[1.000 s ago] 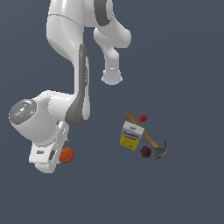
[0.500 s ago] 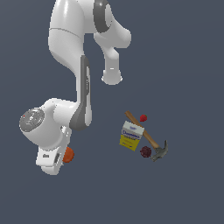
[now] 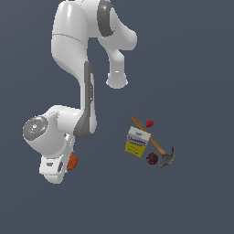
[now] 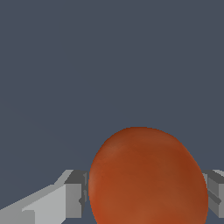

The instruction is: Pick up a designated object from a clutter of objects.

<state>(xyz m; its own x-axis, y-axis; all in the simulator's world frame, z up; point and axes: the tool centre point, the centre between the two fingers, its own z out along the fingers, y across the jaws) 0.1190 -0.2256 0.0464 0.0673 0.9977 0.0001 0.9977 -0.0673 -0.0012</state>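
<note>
In the wrist view, the orange fruit (image 4: 148, 177) is seen very close, filling the space between the two grey fingers (image 4: 72, 194) of the gripper (image 4: 146, 194). One finger stands at each side of the fruit, right against its skin, so the gripper is closed on the fruit. Behind the fruit only a plain dark grey ground is shown.

In the exterior view, the gripper (image 3: 68, 163) is found low at the exterior view's left, at the end of the white arm (image 3: 73, 41). A small part of the orange fruit (image 3: 72, 162) is visible beside the white hand; the rest is hidden by it. Whether the fruit is lifted from the bench (image 3: 192, 68) or resting on it cannot be told.

Well apart, toward the exterior view's right, the rest of the clutter is gathered. A white-and-yellow box (image 3: 137, 142) lies against the wooden handle of a hammer (image 3: 153, 142), whose grey head points to the lower right. A dark maroon fruit (image 3: 152, 158) sits between the box and the hammer head, touching or nearly touching the head. A small red strawberry (image 3: 149, 123) lies just beyond the handle.
</note>
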